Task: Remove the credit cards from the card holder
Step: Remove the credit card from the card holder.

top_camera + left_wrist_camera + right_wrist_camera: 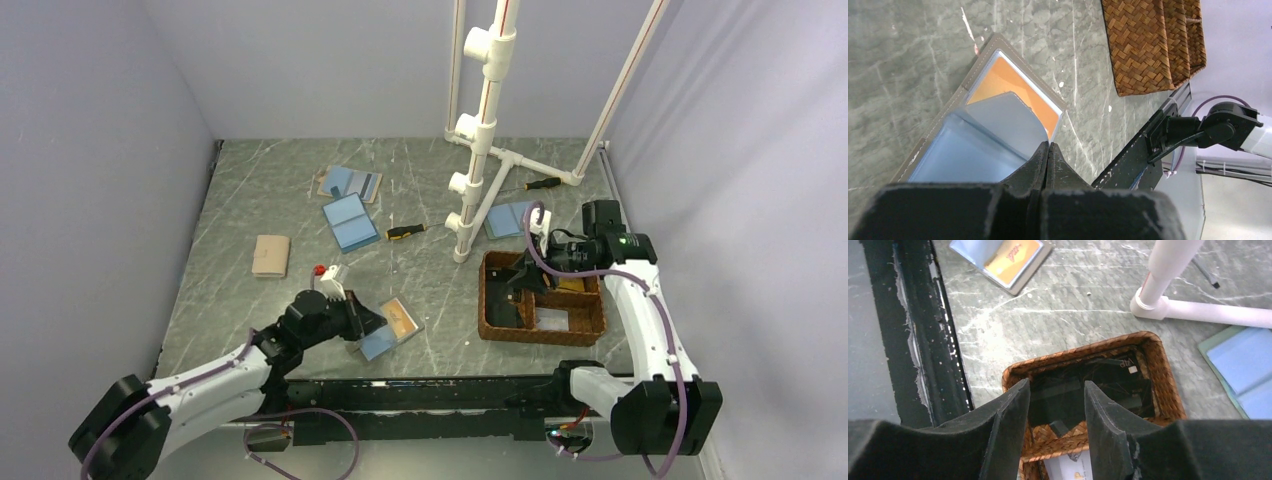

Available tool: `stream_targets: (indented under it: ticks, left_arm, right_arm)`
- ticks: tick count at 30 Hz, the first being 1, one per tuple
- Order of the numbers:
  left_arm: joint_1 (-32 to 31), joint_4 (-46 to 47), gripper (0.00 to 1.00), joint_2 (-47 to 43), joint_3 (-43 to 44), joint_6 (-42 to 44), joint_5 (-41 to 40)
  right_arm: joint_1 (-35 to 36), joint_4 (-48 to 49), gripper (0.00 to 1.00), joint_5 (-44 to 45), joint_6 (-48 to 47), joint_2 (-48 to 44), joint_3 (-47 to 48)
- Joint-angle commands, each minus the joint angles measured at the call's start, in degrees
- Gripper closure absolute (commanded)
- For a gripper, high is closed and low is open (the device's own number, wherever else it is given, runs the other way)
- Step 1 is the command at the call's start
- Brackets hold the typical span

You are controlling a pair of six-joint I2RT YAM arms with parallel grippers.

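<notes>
The card holder (393, 328) lies open on the table in front of the left arm, light blue inside with a tan edge. In the left wrist view the card holder (968, 150) shows an orange card (1040, 102) tucked under a blue-grey pocket. My left gripper (1048, 145) is shut, and the holder's right edge runs straight into the line between its fingertips. My right gripper (1057, 385) is open and empty, hovering over the brown wicker tray (1168, 385). Dark cards (1108, 372) lie in one compartment and a white card (1068, 467) in the other.
Other open blue holders lie at the back (350, 222), (350, 183) and by the white pipe stand (508, 218). A tan closed wallet (271, 255) sits at the left. Two screwdrivers (405, 231), (540, 183) lie near the pipe frame (480, 130). The wicker tray (495, 325) stands right of centre.
</notes>
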Motion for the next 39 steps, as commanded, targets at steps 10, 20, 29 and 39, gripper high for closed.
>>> stream_targets:
  ticks: [10, 20, 29, 39]
  left_arm:
    - [0.0, 12.8, 1.0, 10.0, 3.7, 0.4, 5.9]
    - [0.0, 7.1, 1.0, 5.8, 3.0, 0.9, 4.1]
    - [0.1, -1.3, 1.0, 4.0, 2.6, 1.1, 1.7]
    - [0.0, -9.8, 1.0, 2.3, 3.0, -0.4, -0.1]
  right_arm:
    - [12.9, 7.6, 0.42, 0.0, -0.7, -3.0, -1.7]
    - [26.3, 4.8, 0.29, 4.7, -7.9, 4.1, 2.1]
    - [32.9, 10.1, 0.34, 9.6, -3.7, 8.8, 1.8]
    - [35.4, 14.9, 0.35, 10.5, -1.8, 9.8, -2.7]
